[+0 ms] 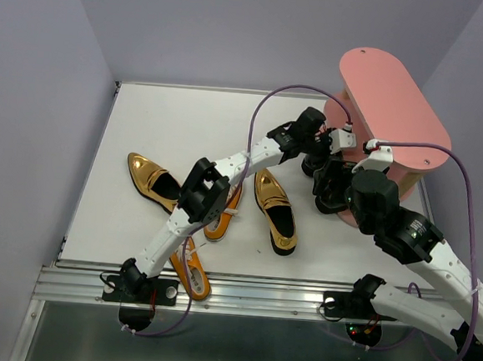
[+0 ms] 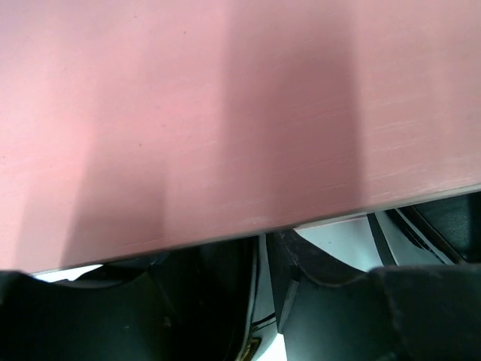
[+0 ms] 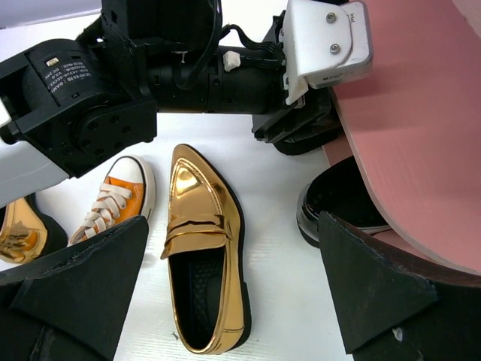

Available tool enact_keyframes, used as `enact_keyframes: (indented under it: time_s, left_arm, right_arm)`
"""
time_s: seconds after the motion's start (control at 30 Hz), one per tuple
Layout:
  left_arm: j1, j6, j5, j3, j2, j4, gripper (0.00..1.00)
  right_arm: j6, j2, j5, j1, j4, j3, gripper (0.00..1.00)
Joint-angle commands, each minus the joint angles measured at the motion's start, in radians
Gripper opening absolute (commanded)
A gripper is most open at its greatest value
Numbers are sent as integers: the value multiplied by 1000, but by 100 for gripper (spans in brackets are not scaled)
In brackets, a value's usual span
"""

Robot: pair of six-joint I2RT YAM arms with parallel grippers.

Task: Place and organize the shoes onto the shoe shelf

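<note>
Black dress shoe [image 3: 331, 199] under shoe shelf [image 3: 421, 135] board | left gripper [image 3: 297, 134] beside it, grip unclear | right gripper [image 3: 233, 219] open by the shelf

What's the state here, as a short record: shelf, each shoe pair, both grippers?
shoe shelf: pink, far right
gold loafers: both off the shelf
orange sneakers: both off the shelf, one partly under the left arm
black shoe: toe showing under a shelf board
left gripper: at the shelf, jaw state unclear
right gripper: open, empty
</note>
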Motion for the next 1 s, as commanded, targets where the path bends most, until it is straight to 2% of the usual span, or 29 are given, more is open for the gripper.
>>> enact_keyframes:
  time_s: [0.0,0.4,0.43,0.47,0.77,0.97]
  left_arm:
    - [-9,0,12,16,-94,99,52]
    - [-12,21,-95,-177,-259,102,61]
    - [-11,18,-95,-209,-272,104,85]
    - [-12,20,-93,-226,-287,105,99]
    - [-12,-9,-201,-432,-459,138,99]
    - [-9,-57,-331,-640,-566,165,99]
  right_arm:
    - [13,-12,30,9,0,48,100]
    - [15,-3,20,9,9,51,100]
    - [13,-3,18,9,12,52,100]
    - [13,-1,18,9,13,52,100]
    - [8,-3,18,9,29,49,100]
    - [-2,-7,-2,9,49,49,100]
